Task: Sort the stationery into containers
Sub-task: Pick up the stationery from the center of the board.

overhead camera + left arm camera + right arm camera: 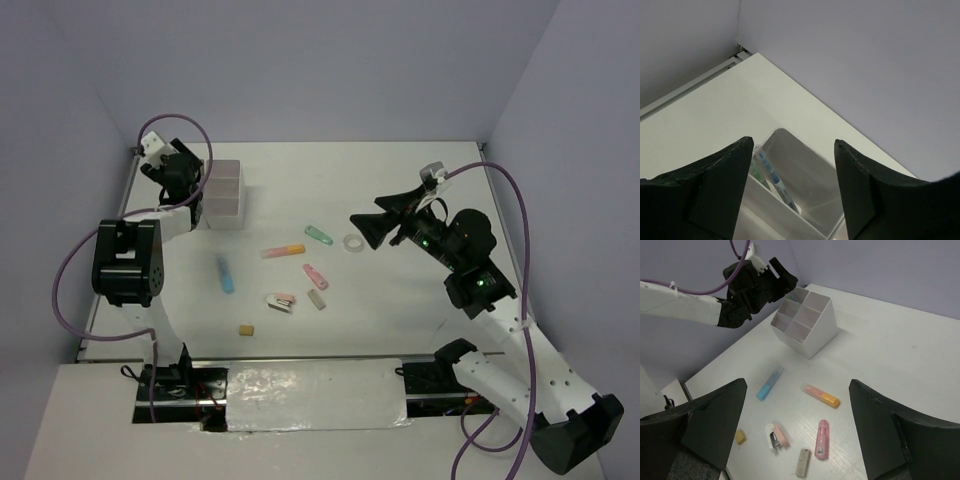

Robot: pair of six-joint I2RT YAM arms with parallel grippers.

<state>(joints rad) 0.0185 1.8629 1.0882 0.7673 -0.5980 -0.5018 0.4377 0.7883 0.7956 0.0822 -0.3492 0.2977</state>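
Left gripper (pixel 792 145) hangs spread over the white box (pixel 815 172), where a blue-banded pen (pixel 775 181) leans; right gripper (pixel 797 385) spread too.

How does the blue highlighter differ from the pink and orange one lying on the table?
The blue highlighter is one colour; the pink and orange highlighter is two-toned. In the top view the blue one runs near to far, the other lies crosswise. Both lie flat on the table, outside the white box.

text: none legible | labels: none | numbers: none
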